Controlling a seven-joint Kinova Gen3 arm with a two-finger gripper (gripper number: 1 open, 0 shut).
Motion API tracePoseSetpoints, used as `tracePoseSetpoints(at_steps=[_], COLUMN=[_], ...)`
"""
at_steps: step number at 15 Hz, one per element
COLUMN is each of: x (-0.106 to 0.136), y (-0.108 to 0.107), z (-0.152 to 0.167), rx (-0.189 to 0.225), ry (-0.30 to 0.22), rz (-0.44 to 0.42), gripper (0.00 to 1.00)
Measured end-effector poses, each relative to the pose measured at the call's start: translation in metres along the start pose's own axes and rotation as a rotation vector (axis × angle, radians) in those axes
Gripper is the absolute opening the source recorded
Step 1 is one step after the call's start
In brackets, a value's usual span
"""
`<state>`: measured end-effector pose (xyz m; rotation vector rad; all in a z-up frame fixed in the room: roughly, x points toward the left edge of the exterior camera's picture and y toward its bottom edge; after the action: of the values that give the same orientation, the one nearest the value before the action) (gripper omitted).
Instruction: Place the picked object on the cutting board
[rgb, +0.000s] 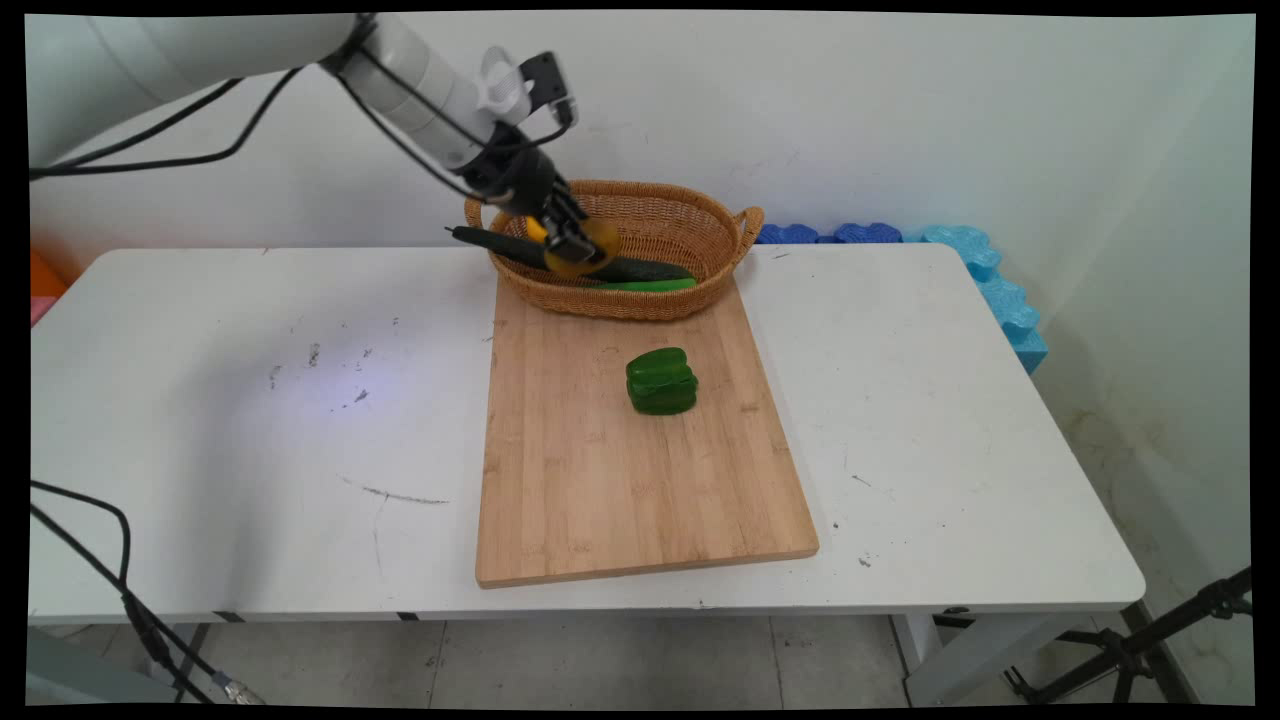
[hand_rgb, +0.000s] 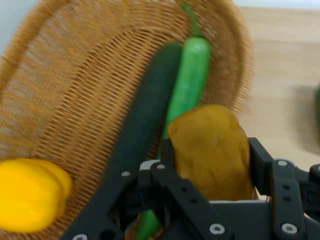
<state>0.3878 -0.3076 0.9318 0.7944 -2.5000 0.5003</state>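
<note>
My gripper (rgb: 575, 245) is shut on a brownish-yellow potato-like piece (hand_rgb: 212, 150), held just above the wicker basket (rgb: 690, 225) at the back of the table. The same piece (rgb: 590, 252) shows in the main view over the basket's near left side. Below it in the basket lie a long dark green cucumber (hand_rgb: 147, 107) and a lighter green one (hand_rgb: 192, 75). A yellow pepper (hand_rgb: 30, 192) sits in the basket to the left of the fingers (hand_rgb: 167, 165) in the hand view. The dark cucumber (rgb: 500, 245) sticks out over the basket's left rim.
A wooden cutting board (rgb: 600, 470) lies in front of the basket, with a green bell pepper (rgb: 661, 381) on its upper middle. Blue foam pieces (rgb: 990, 275) line the wall at the table's back right. Black cables (rgb: 90, 560) hang at the left.
</note>
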Motion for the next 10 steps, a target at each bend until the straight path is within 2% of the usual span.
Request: tracePoseSetpoints(at_steps=[5, 10], x=[-0.026, -0.046], y=[0.028, 0.055], z=[-0.008, 0.002], rx=[-0.056, -0.116], ry=[-0.036, -0.063], rz=[0.053, 0.089], gripper=[0.00, 0.00])
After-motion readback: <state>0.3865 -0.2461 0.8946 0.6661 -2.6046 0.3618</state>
